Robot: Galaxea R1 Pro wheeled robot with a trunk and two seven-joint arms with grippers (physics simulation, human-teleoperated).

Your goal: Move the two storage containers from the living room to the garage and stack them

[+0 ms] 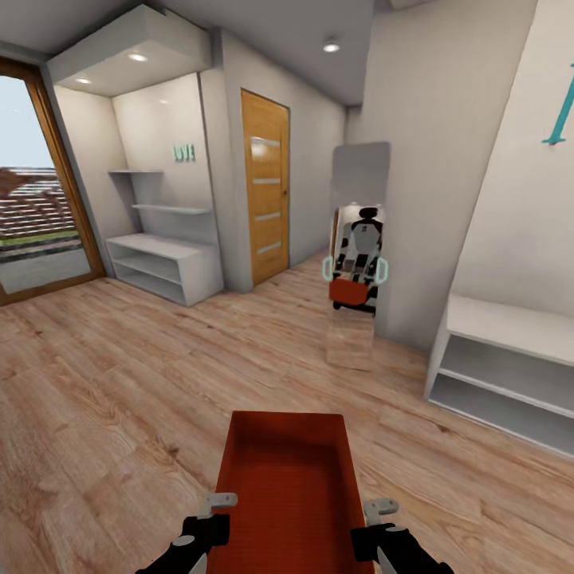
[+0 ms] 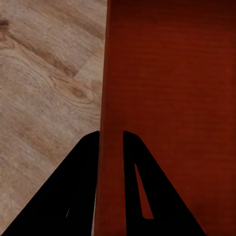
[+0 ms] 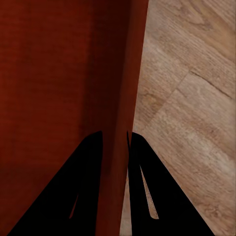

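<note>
I carry one red-orange storage container (image 1: 291,486) low in front of me, open top up, above light wood plank flooring. My left gripper (image 1: 217,510) is shut on its left wall (image 2: 110,98), one finger on each side. My right gripper (image 1: 375,514) is shut on its right wall (image 3: 125,98) the same way. A tall mirror (image 1: 356,263) ahead reflects me holding the bin. An orange wooden door (image 1: 265,187) with four frosted strips stands shut at the back. The second container is out of view.
A low white shelf unit (image 1: 163,267) stands at the back left beside a glass balcony door (image 1: 36,183). Another white shelf bench (image 1: 502,375) lines the right wall. Open wood floor (image 1: 119,383) lies between me and the door.
</note>
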